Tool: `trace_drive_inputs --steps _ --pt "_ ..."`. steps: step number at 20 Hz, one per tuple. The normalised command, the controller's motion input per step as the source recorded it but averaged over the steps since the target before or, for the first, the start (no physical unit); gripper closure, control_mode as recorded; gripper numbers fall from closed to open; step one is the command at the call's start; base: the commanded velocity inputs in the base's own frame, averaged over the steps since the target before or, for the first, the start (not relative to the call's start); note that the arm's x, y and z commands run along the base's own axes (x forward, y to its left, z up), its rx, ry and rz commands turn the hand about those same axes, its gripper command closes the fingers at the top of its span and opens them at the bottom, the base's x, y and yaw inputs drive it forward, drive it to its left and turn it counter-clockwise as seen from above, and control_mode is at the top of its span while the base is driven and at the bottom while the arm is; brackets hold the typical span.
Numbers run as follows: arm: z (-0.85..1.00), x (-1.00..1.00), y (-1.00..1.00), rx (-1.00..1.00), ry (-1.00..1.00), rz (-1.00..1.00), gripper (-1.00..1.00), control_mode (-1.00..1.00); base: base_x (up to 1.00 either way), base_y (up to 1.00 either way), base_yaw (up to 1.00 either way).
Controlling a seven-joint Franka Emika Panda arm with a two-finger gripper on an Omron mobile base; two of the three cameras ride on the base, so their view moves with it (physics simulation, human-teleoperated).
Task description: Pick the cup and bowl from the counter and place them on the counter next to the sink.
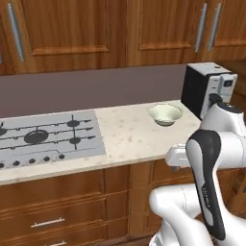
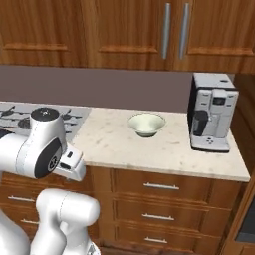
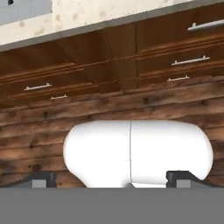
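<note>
On the right half of the table (image 1: 129, 137), toward the back wall, sits the bowl (image 1: 165, 114), upright, pale cream-green and round. In the left base view it lies in the upper right of the frame, just left of a dark coffee machine (image 1: 204, 89); in the right base view the bowl (image 2: 146, 124) is near the centre, with the grey-fronted coffee machine (image 2: 211, 112) well to its right at the table's end. Bowl and machine stand apart, not touching. A grey stove plate (image 1: 48, 137) with black burners and a row of knobs fills the left part of the table in the left base view, with a strip of bare beige stone between it and the bowl. Wooden wall cabinets (image 1: 120, 29) with metal handles run above, and wooden drawers (image 2: 159, 199) with slim handles run below the table's edge.

The arm is folded low in front of the drawers, away from the bowl. In the hand view the gripper (image 3: 111, 178) looks toward the drawer fronts and a plank floor (image 3: 109, 109), with the table edge in the upper part of the frame. Its two dark tips rise at the lower left and lower right, so the jaws stand wide apart with nothing between them.
</note>
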Motion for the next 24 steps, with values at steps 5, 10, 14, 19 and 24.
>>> trace_drive_inputs --steps 5,10,14,19,24 --pt "0.00 0.00 0.00 0.00 0.00 0.00 -1.00 1.00 1.00 -0.57 0.02" --pt "0.00 0.00 0.00 0.00 0.00 0.00 -1.00 1.00 0.73 -0.39 0.02" --pt "0.00 0.00 0.00 0.00 0.00 0.00 -1.00 1.00 0.17 -0.07 0.04" --pt "0.00 0.00 0.00 0.00 0.00 0.00 -1.00 1.00 0.00 0.00 0.00" --pt "0.00 0.00 0.00 0.00 0.00 0.00 -1.00 1.00 0.00 0.00 0.00"
